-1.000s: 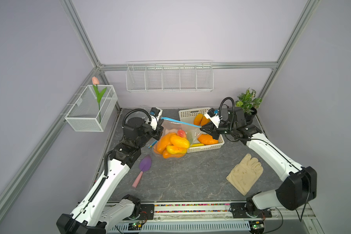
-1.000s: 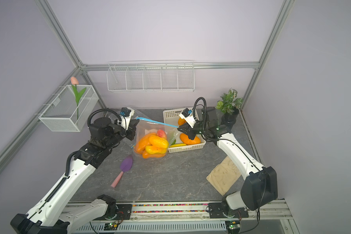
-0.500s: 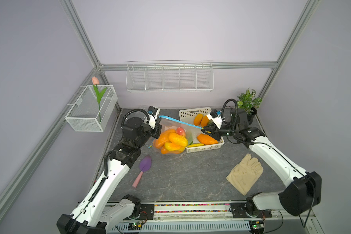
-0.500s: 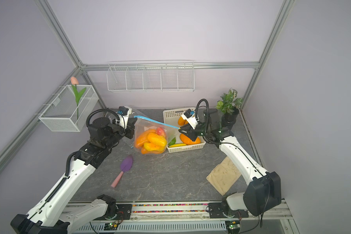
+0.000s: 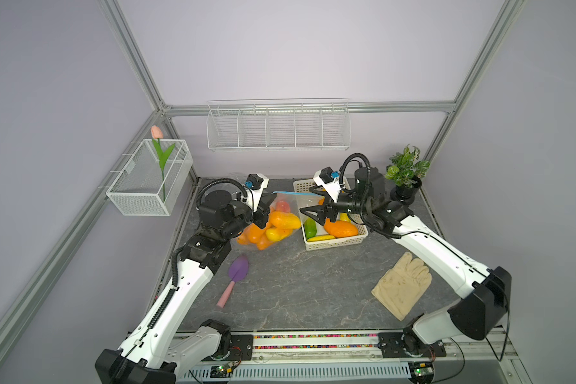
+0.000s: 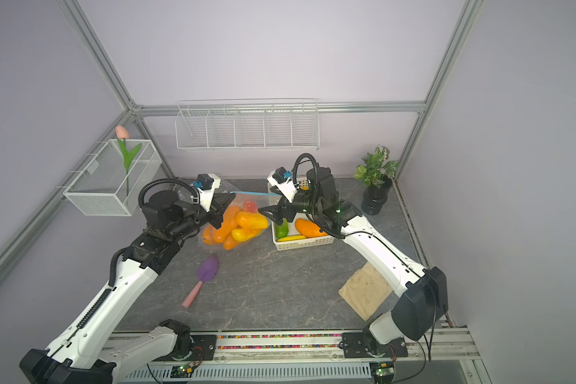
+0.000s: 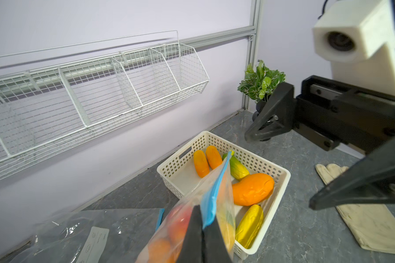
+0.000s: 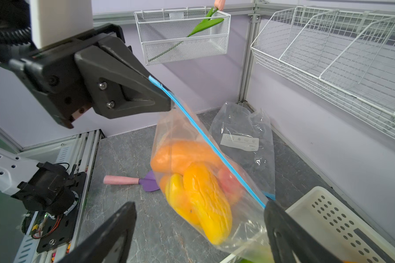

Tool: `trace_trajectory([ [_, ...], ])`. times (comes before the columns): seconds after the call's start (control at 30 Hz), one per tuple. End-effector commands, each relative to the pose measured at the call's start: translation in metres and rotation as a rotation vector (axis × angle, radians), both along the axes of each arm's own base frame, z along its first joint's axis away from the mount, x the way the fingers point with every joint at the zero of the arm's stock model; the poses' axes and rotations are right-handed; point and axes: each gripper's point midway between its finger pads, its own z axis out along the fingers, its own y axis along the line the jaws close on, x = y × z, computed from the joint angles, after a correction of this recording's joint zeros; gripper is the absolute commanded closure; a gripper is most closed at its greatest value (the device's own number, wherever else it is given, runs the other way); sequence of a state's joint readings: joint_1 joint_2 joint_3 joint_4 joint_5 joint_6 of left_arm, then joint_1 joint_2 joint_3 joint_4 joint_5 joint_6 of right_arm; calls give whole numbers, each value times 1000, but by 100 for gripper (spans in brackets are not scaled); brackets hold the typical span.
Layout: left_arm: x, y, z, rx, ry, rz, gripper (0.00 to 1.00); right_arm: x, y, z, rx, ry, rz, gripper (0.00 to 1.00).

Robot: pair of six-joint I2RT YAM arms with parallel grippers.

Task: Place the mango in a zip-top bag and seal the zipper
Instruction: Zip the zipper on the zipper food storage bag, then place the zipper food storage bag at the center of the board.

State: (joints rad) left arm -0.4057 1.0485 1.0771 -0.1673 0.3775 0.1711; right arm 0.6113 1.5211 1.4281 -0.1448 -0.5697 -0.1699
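A clear zip-top bag (image 5: 273, 229) (image 8: 203, 182) holding several orange and yellow mangoes (image 5: 285, 219) hangs at the back left of the table. My left gripper (image 5: 270, 198) (image 6: 230, 196) (image 7: 200, 208) is shut on one end of its blue zipper strip (image 8: 205, 136) (image 7: 214, 189), which runs as a single line. My right gripper (image 5: 307, 200) (image 6: 267, 199) (image 8: 198, 205) stands open at the strip's other end, its fingers apart on either side of the bag's corner. Another orange mango (image 5: 340, 227) (image 7: 252, 189) lies in the white basket (image 5: 333, 244).
The basket also holds yellow and green fruit. A spare empty bag (image 8: 244, 127) lies flat behind the filled one. A purple trowel (image 5: 237, 271) and a beige glove (image 5: 401, 286) lie on the table, a potted plant (image 5: 406, 169) stands back right, and a wire shelf (image 5: 278, 126) hangs on the wall.
My right gripper has opened and let go of the zipper end. The bag has swung slightly to the left, the left gripper still shut on its corner.
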Motion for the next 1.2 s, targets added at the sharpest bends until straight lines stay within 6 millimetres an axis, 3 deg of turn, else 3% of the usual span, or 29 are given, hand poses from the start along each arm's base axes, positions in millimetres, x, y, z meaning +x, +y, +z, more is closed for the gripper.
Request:
trace_trajectory([
  [0.0, -11, -3, 33, -24, -115, -53, 100, -9, 12, -10, -25, -4, 91, 10],
  [0.13, -8, -6, 31, 3, -116, -66, 100, -10, 18, -23, -49, -7, 111, 8],
  [0.33, -12, -8, 29, 16, -132, -90, 100, 8, 20, -38, -94, 16, 43, 1],
  [0.53, -41, -15, 27, 38, -166, -212, 100, 14, 15, -14, -24, -44, -26, 8],
  [0.67, -44, -13, 36, 16, -199, -208, 100, -3, 26, -14, -8, -15, 86, 2],
  [0.73, -39, -13, 36, 24, -189, -188, 100, -10, 32, -24, -52, 11, 117, 21],
  [0.83, -22, -6, 37, 15, -168, -99, 100, -9, 30, -33, -93, 52, 78, 59],
  [0.9, -9, 5, 39, -11, -157, -1, 98, -5, 24, -27, -74, 67, 8, 74],
  [1.0, 17, 32, 41, -60, -148, 215, 70, -1, 14, 0, 20, 96, -97, 93],
  [1.07, 34, 57, 35, -71, -137, 391, 39, 2, 5, 25, 107, 135, -176, 93],
  [1.13, 46, 80, 27, -61, -113, 542, 21, 8, -11, 51, 183, 158, -292, 93],
  [1.17, 49, 89, 24, -64, -99, 598, 2, 12, -21, 60, 200, 157, -357, 93],
])
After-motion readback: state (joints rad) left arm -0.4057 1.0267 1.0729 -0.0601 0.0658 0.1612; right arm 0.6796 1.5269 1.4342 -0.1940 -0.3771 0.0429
